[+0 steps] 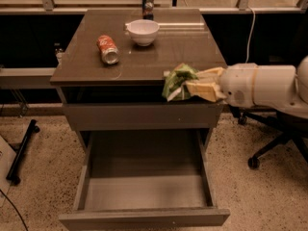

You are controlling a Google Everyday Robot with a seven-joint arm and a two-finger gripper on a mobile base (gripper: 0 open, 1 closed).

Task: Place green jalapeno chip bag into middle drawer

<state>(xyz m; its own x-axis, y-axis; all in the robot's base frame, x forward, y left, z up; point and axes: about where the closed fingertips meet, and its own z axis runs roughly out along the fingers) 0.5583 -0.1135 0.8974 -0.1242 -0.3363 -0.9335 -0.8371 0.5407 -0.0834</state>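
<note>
The green jalapeno chip bag (176, 82) is held in the air in front of the cabinet's front edge, over the right part of the open drawer. My gripper (191, 83) comes in from the right on a white arm, and its pale fingers (203, 89) are shut on the bag's right side. The middle drawer (143, 192) is pulled out below, wide and deep, with a bare floor.
On the cabinet top (187, 47) lie an orange-red soda can (108, 49) on its side and a white bowl (143, 32); a dark can (147, 4) stands at the back. An office chair base (269, 150) sits to the right, a black stand (21, 150) to the left.
</note>
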